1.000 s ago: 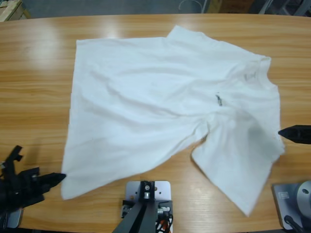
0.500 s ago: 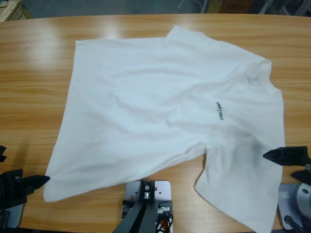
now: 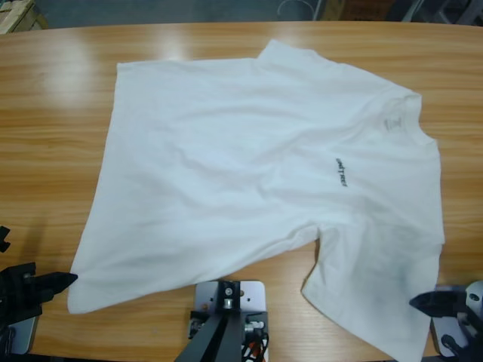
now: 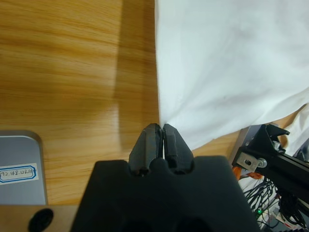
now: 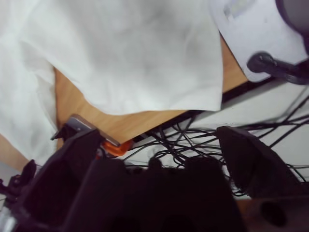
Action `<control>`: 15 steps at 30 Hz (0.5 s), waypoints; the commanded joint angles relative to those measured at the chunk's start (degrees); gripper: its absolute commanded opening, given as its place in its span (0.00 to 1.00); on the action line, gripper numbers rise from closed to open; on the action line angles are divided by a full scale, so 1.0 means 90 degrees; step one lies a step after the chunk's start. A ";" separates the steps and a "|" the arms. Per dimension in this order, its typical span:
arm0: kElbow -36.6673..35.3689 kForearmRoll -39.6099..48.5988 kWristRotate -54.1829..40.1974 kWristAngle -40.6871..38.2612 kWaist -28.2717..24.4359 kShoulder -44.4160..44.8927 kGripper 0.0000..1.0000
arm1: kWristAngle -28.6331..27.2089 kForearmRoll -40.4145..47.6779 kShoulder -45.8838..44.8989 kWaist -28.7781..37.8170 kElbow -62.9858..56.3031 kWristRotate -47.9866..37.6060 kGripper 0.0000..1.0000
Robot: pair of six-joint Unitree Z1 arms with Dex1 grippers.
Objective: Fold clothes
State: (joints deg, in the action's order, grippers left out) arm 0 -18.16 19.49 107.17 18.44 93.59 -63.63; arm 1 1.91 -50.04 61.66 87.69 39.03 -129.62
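Observation:
The white T-shirt lies spread flat on the wooden table. Its collar points right and a small dark print sits on the chest. My left gripper is at the front left, shut, with the shirt's hem corner drawn to a point at its tips. My right gripper is at the front right, beside the near sleeve. In the right wrist view its jaws stand wide open with nothing between them, and the sleeve lies beyond.
Bare wood lies left of the shirt, and a strip runs along the far edge. Past the table's front edge hang tangled cables. A wooden crate shows at the far left corner.
A second ago the shirt was wrinkled; the left gripper drew its hem corner left and forward, flattening it, then held still. The right gripper moved from the sleeve's right side toward the front right corner.

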 commanded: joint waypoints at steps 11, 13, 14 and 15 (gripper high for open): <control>0.0289 0.0090 0.0046 -0.0135 0.0021 0.0217 0.00 | -0.0551 0.1976 0.1030 0.2424 -0.1403 -0.2931 0.82; 0.0289 0.0084 0.0046 -0.0135 0.0021 0.0225 0.00 | -0.0543 0.2003 0.1071 0.2424 -0.1407 -0.2939 0.77; 0.0283 0.0080 0.0046 -0.0135 0.0021 0.0225 0.00 | -0.0476 0.2005 0.1104 0.2436 -0.1427 -0.2937 0.77; 0.0279 0.0080 0.0046 -0.0135 0.0021 0.0225 0.00 | -0.0400 0.2005 0.1129 0.2458 -0.1468 -0.2935 0.77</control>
State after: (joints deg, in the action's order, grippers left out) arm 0 -17.44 19.49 107.17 17.99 93.59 -63.38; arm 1 -2.05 -33.52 69.29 108.69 28.46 -155.18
